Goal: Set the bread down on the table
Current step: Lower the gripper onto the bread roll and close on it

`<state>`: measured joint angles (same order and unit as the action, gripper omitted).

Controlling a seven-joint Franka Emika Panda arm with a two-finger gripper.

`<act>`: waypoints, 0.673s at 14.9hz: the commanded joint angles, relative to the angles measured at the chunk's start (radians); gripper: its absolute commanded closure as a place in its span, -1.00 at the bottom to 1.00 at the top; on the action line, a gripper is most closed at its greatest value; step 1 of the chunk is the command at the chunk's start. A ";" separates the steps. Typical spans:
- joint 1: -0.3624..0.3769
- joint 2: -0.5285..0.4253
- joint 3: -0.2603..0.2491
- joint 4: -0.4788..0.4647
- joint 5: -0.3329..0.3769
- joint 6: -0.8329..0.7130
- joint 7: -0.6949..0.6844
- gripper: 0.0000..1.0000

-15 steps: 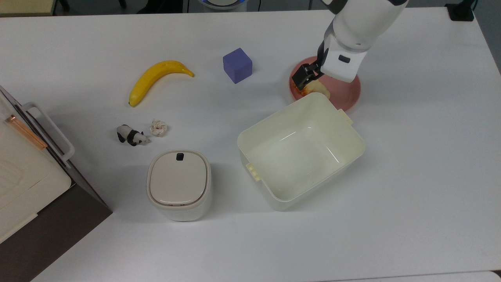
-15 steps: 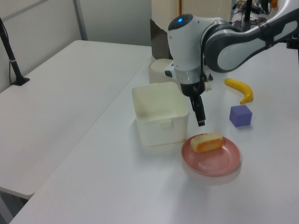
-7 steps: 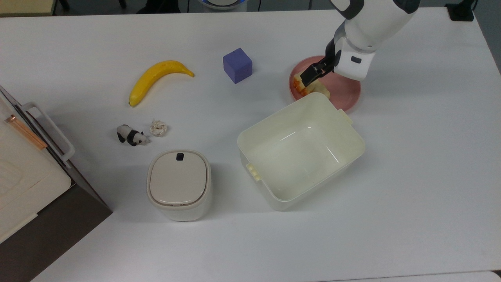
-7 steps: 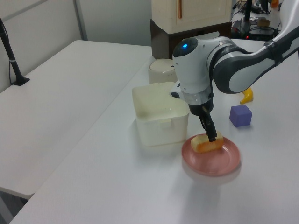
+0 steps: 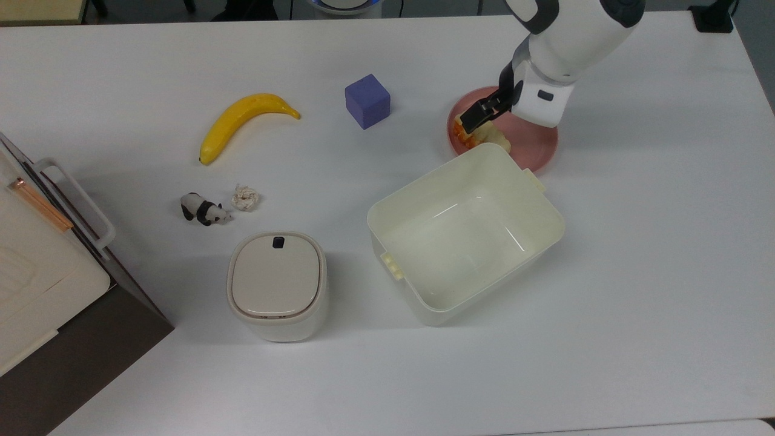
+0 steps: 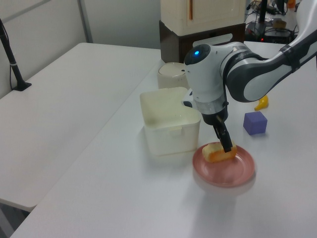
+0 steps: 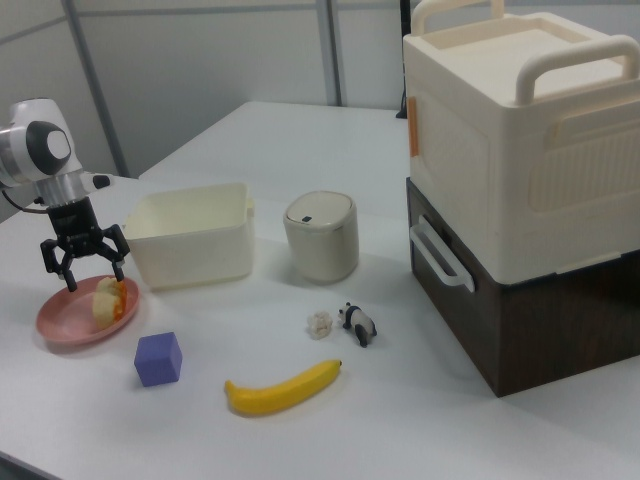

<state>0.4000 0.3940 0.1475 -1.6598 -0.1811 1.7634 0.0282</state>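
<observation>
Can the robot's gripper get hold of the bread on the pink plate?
Probably yes. The gripper is open right over the bread on the plate, one finger on each side. The tub stands close by but isn't in the way.

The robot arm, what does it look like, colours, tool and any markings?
The arm has glossy white rounded shells with dark grey joint sections and a glowing blue light near the wrist. Its tool is black with two fingers, mounted on a white block bearing a small dark button.

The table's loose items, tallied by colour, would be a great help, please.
Yellow: 1, banana
Purple: 1, cube
Pink: 1, plate
Cream: 3, bread, tub, lidded bin
Whitish: 1, knotted wad
Black-and-white: 1, panda
Total: 8
</observation>
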 commanded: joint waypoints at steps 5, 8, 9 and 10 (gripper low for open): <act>-0.006 0.014 0.003 -0.043 -0.044 0.064 0.042 -1.00; -0.004 0.019 0.017 -0.051 -0.044 0.064 0.044 -1.00; -0.003 0.023 0.018 -0.055 -0.044 0.065 0.044 -1.00; -0.003 0.025 0.018 -0.057 -0.044 0.067 0.044 -1.00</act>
<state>0.3876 0.4258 0.1614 -1.6805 -0.2056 1.7937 0.0417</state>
